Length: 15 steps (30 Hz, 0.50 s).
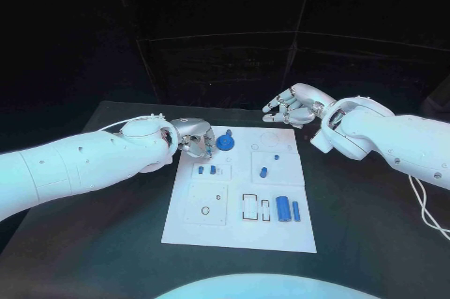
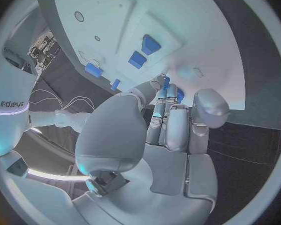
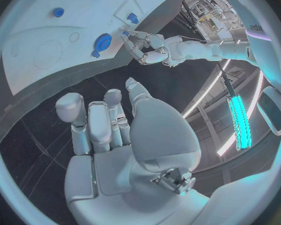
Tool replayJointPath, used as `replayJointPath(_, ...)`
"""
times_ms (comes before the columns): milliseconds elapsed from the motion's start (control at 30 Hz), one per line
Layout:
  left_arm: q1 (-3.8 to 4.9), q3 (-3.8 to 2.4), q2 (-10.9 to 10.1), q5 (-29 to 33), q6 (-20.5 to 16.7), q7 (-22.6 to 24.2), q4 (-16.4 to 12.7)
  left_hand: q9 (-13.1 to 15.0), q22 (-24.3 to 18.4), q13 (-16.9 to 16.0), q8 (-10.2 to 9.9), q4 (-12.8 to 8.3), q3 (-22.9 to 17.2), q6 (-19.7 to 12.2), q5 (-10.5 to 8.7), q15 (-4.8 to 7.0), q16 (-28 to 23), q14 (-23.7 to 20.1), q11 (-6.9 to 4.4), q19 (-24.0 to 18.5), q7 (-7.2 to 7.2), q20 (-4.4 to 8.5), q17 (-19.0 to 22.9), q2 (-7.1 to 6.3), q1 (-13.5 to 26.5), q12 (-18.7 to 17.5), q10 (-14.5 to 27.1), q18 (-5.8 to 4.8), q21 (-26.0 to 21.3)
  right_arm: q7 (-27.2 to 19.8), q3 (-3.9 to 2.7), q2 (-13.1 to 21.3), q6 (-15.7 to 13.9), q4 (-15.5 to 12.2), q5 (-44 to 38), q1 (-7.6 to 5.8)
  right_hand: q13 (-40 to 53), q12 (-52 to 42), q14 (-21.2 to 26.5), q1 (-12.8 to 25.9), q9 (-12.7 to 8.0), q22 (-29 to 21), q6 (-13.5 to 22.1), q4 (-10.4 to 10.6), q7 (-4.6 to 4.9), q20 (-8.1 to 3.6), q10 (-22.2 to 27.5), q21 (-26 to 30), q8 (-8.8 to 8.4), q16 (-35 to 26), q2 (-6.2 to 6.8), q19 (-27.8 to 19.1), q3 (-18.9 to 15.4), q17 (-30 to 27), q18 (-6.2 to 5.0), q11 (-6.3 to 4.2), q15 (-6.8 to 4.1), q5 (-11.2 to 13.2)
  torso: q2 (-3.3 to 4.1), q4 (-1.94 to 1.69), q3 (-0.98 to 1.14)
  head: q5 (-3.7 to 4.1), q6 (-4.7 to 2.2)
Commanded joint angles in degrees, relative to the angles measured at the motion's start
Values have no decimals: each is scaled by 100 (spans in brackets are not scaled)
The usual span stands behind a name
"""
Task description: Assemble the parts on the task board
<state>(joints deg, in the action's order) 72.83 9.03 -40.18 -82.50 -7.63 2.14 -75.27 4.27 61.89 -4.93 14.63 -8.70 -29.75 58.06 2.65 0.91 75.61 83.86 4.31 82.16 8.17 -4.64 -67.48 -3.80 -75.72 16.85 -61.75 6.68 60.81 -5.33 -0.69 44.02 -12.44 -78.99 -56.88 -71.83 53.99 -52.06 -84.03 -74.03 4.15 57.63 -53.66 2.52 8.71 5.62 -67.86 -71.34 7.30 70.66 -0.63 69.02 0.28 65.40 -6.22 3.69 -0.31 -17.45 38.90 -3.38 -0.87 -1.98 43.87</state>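
Black table (image 1: 84,247) is seen from the head with the board (image 1: 239,237) at its middle; several parts (image 1: 295,211) lie loose, so most assembly is judged undone. By the left wrist, the left hand (image 2: 168,122) is shown with fingers pressed together over a blue part (image 2: 172,92), a grip being uncertain. By the right wrist, the right hand (image 3: 109,130) is shown empty, loosely spread off the board.

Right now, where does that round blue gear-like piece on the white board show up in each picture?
Head view: the round blue piece lies at the board's far edge, just beside the left hand.
Left wrist view: a blue bit past the fingers may be it; I cannot tell.
Right wrist view: on the white board, near the left hand.
Shared landmark: the left hand.
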Motion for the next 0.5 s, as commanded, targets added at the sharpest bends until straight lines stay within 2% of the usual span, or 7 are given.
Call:
replayJointPath(33, 2, -3, 25, 52, 139, 1, 24, -5, 5, 4, -20, 7, -18, 31, 6, -22, 17, 127, 4, 20, -11, -4, 5, -24, 27, -38, -45, -57, 31, -53, -3, -3, -49, -12, -4, -9, -3, -13, -84, -3, -5, -8, 25, 32, -1, 11, 17, 16, 19, -22, -70, -26, -3, 1, -50, -10, -40, -32, 1, 3, 4, -6, 9)
replayJointPath(500, -24, 0, 61, 54, 207, 5, -12, -11, 1, 18, -42, 15, -17, 34, 6, -24, 5, 119, 6, 8, -8, -7, 31, -34, 47, -64, -54, -55, 22, -52, -3, -8, -48, -9, -4, -9, -3, -13, -84, -3, -5, -8, 25, 32, -1, 11, 17, 16, 19, -22, -70, -26, -3, 1, -50, -10, -40, -32, -1, 2, 2, 1, 18)
